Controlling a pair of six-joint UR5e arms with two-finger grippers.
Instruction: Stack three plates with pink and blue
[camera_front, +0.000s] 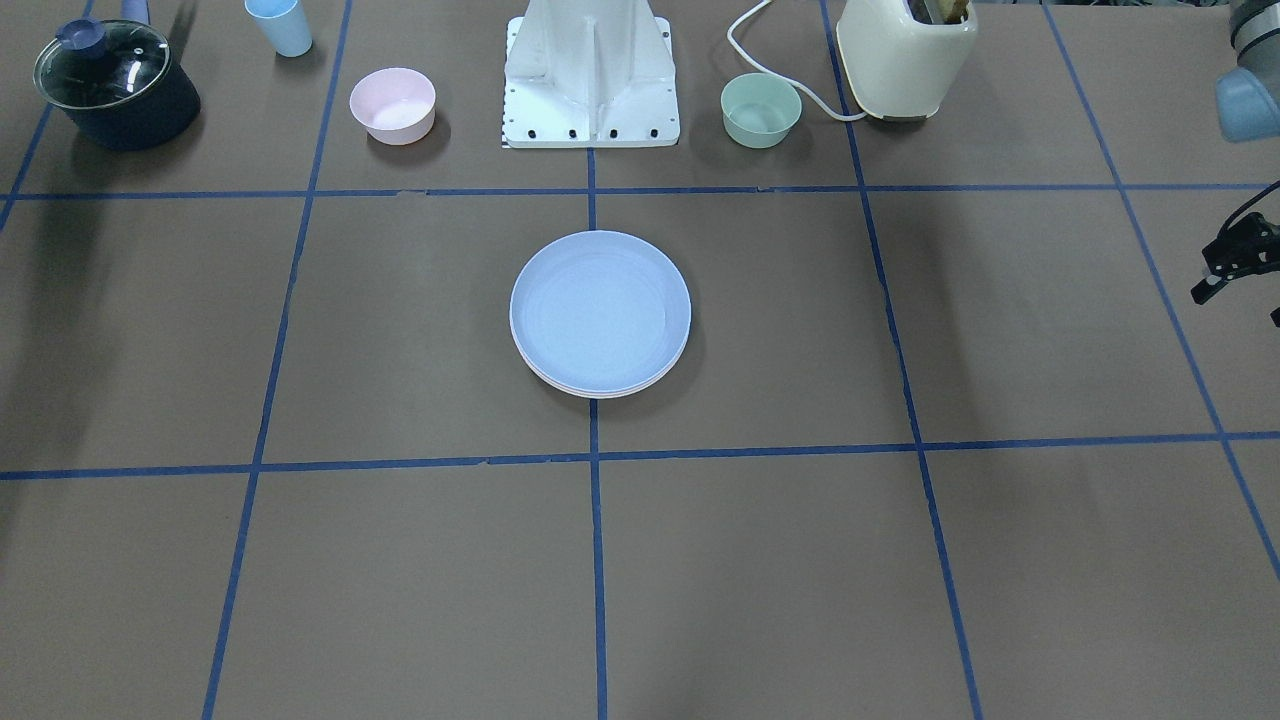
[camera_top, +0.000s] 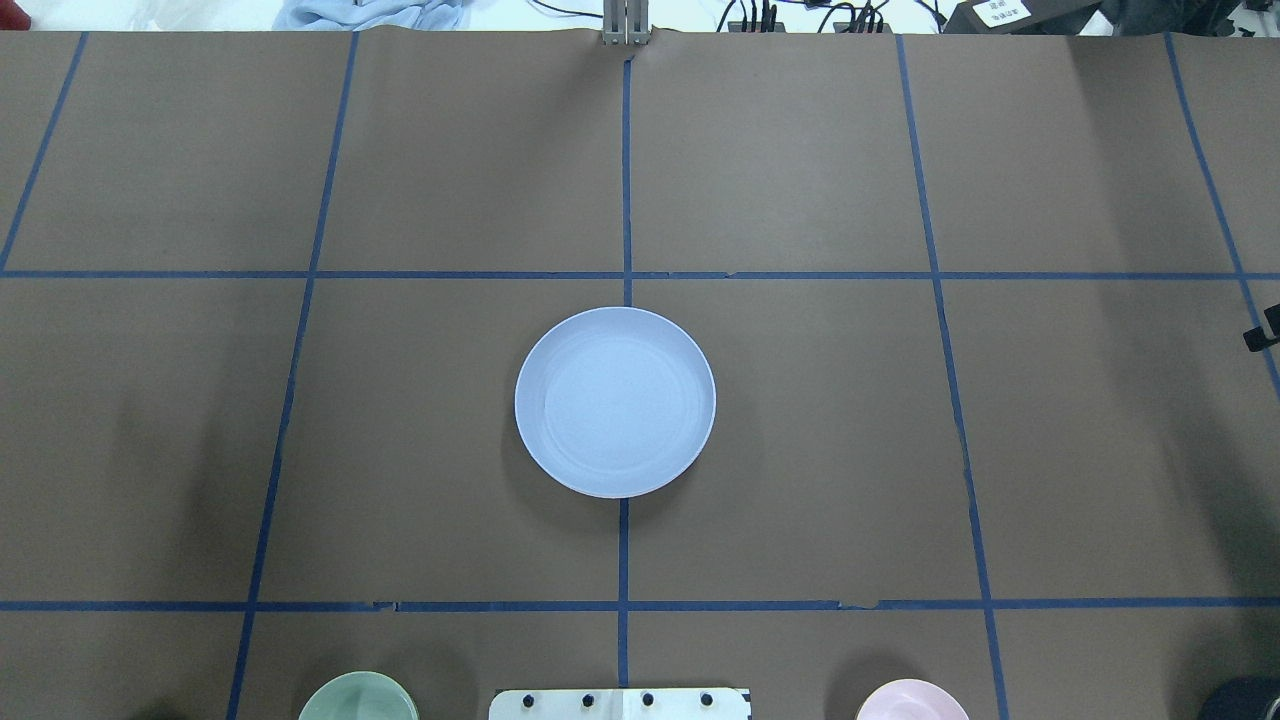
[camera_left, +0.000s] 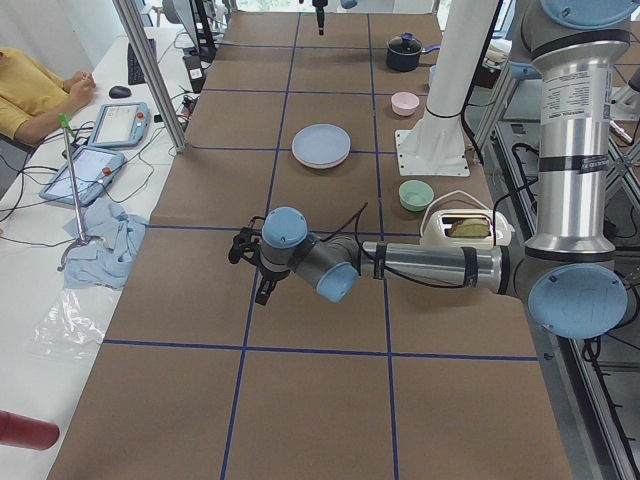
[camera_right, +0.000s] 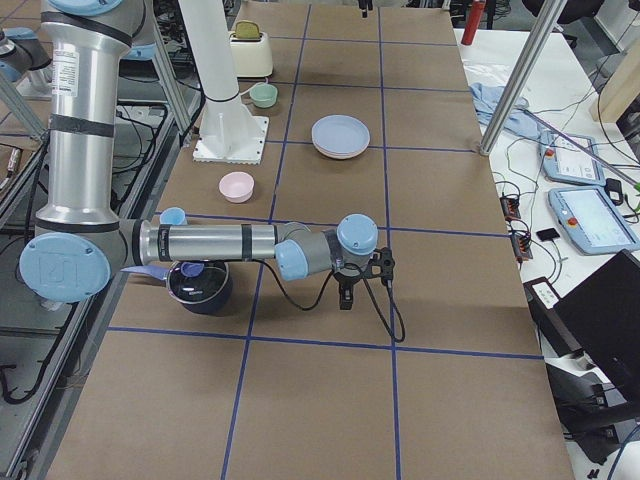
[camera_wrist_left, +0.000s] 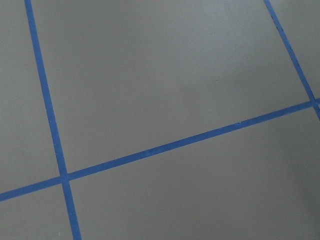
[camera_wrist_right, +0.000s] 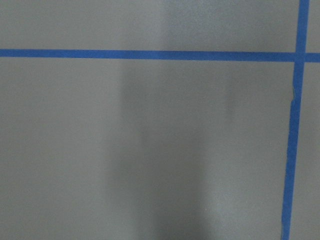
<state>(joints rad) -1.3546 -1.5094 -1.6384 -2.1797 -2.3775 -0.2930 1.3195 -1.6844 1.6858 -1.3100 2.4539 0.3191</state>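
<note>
Where the stack lies: at the middle of the brown surface, over a single blue tape line, with the blue plate seen uppermost and level.
Beneath it: a pale, pinkish-white rim is shown along the stack's edge on the operators' side. How many plates lie under the blue one cannot be counted for certain.
Left jaws: the left gripper is held well above the surface towards the robot's left end, well apart from the stack. Its jaws are apart.
Right jaws: the right gripper is held well above the surface towards the opposite end, out past the dark pot and equally clear of the stack. Its jaws are apart too.
Wrist views: only brown surface and blue tape are shown.
Robot's side: a pink bowl and a green bowl are set on either side of the white robot base, each well apart from the stack.
Farther out: a cream toaster with a white cord is placed beside the green bowl. A light blue cup and the glass-lidded pot are placed beyond the pink bowl.
Edge of scene: a person's yellow sleeve is seen at a side desk beside two tablets.
</note>
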